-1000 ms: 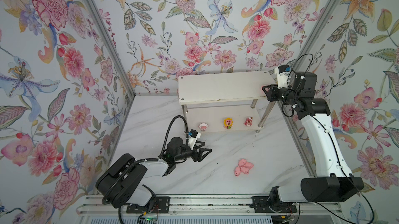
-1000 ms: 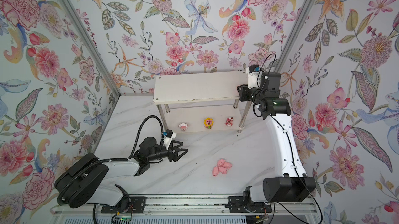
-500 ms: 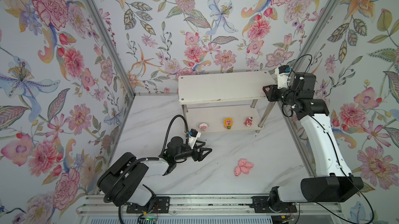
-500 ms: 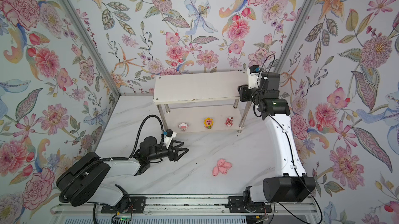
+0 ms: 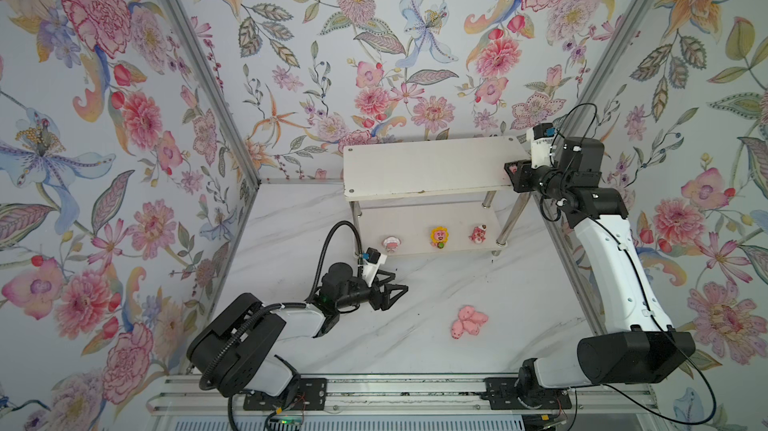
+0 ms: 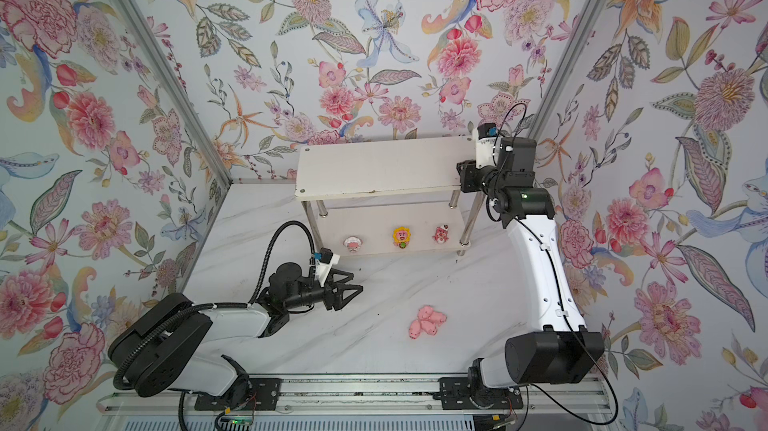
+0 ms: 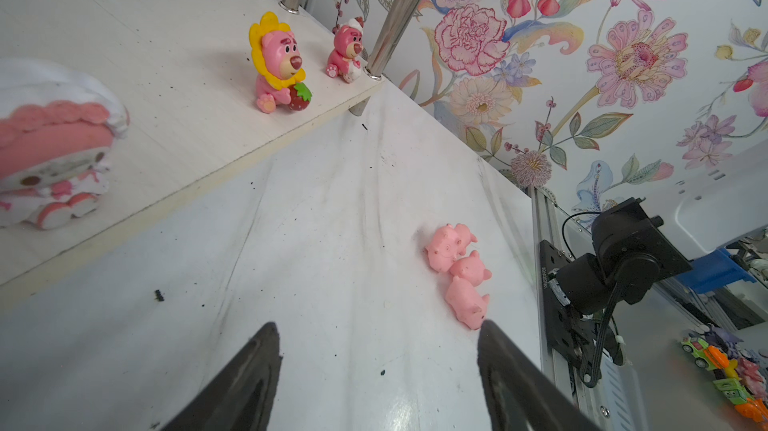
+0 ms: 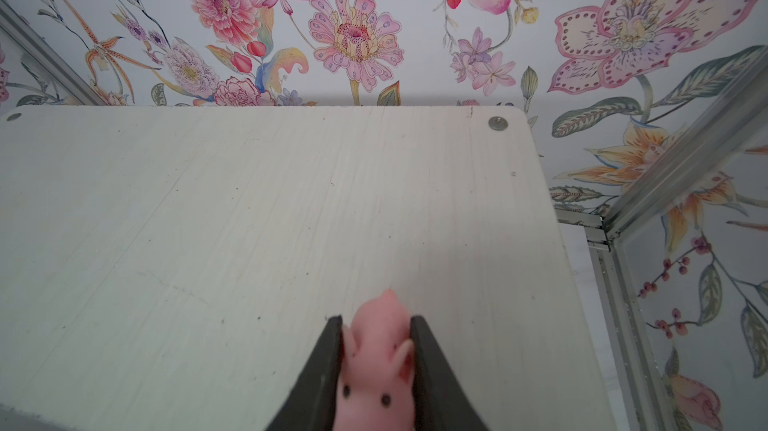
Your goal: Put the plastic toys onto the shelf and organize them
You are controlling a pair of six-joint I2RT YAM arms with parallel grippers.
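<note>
The right gripper [image 8: 376, 321] is clamped on a pale pink pig [image 8: 376, 366], with the shelf [image 8: 249, 221] top board beneath its fingers. The left gripper [image 7: 377, 325] is spread wide and empty. More pigs [image 7: 457, 271] huddle on the table [image 7: 332, 221] just ahead of one finger — the sunflower toy [image 7: 278, 63], dark pink bear [image 7: 345, 52] and white-pink toy [image 7: 50, 146] stand on the lower board.

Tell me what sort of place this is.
Likely a robot test booth, not a home: left arm and right arm bolted to an aluminium rail, wallpaper panels in metal framing boxing in a marble-look tabletop, a small two-tier shelf.
</note>
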